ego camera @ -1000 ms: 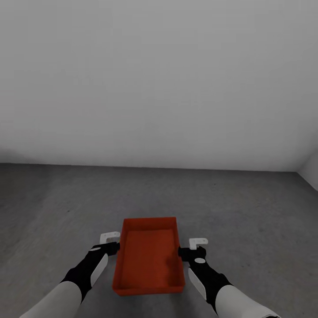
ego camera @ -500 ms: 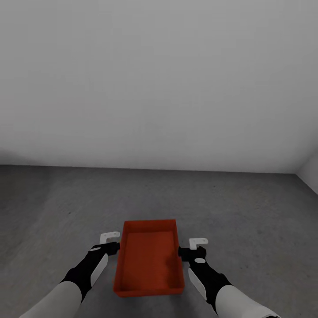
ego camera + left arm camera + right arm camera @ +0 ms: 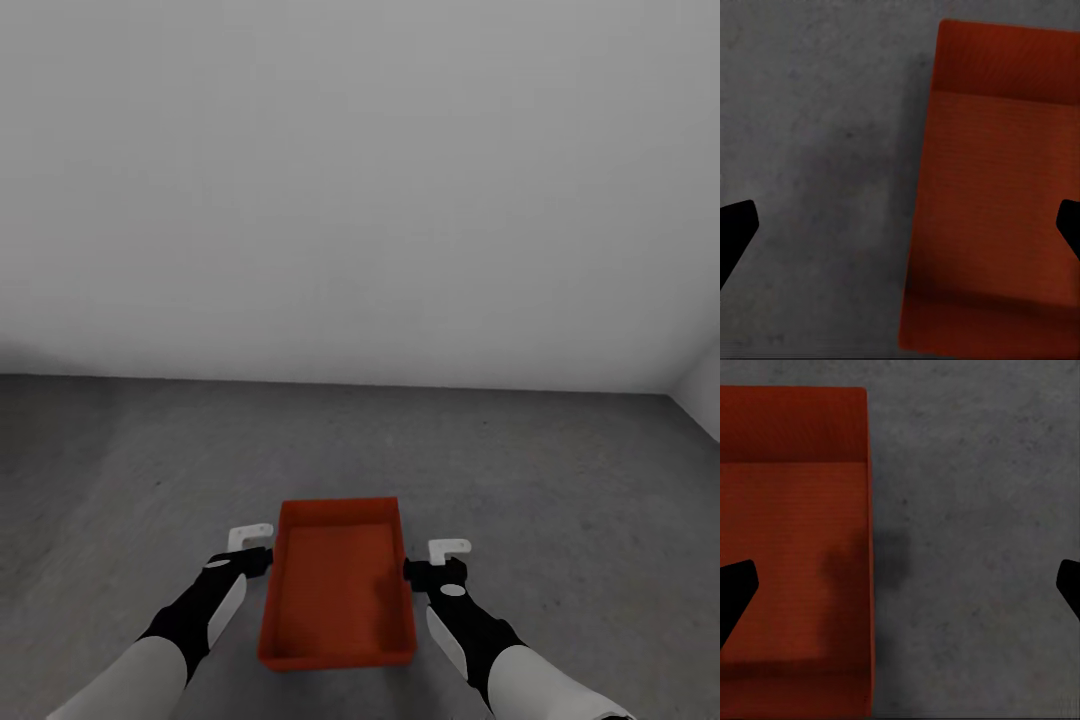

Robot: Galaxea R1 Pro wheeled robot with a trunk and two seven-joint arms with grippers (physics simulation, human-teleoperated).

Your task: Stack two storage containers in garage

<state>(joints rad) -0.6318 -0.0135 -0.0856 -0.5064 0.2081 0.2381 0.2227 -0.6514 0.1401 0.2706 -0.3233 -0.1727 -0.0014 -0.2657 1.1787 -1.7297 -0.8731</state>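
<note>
Arms flank container point(image 3: 337, 590), jaws spread, above floor point(image 3: 560, 480).

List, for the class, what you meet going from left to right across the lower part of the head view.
left gripper → storage container → right gripper, all above the concrete floor.

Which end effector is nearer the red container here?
About equal. The left end effector flanks the storage container at its left wall, the right end effector at its right wall, both open, the container sitting on the floor.
</note>
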